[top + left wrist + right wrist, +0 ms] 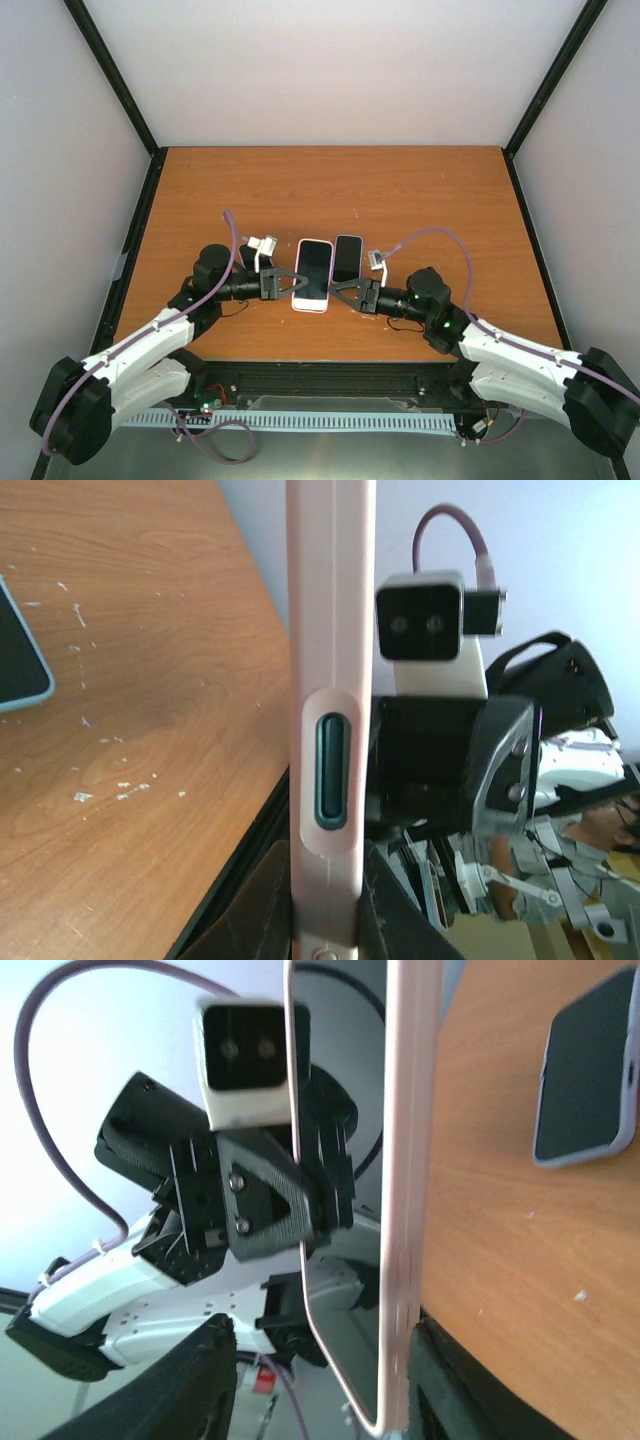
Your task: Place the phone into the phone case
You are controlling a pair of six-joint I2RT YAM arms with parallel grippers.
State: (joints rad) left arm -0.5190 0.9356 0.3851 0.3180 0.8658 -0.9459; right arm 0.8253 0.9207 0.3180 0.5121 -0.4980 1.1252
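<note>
A pink phone case (312, 275) with a glossy dark screen in its face sits between both arms, near the table's front. My left gripper (289, 283) is shut on its left edge. In the left wrist view both fingers press the pink side (330, 630) below a teal button. My right gripper (342, 290) is open at the case's right edge. There one finger (455, 1390) rests against the pink edge (410, 1160) and the other stands well off. A second dark slab with a grey-blue rim (347, 258) (20, 650) (590, 1070) lies flat just beyond.
The wooden table (330, 190) is boxed in by white walls and black frame posts (112, 75). Its front edge (320, 362) runs just in front of both grippers. The two wrists face each other closely across the case.
</note>
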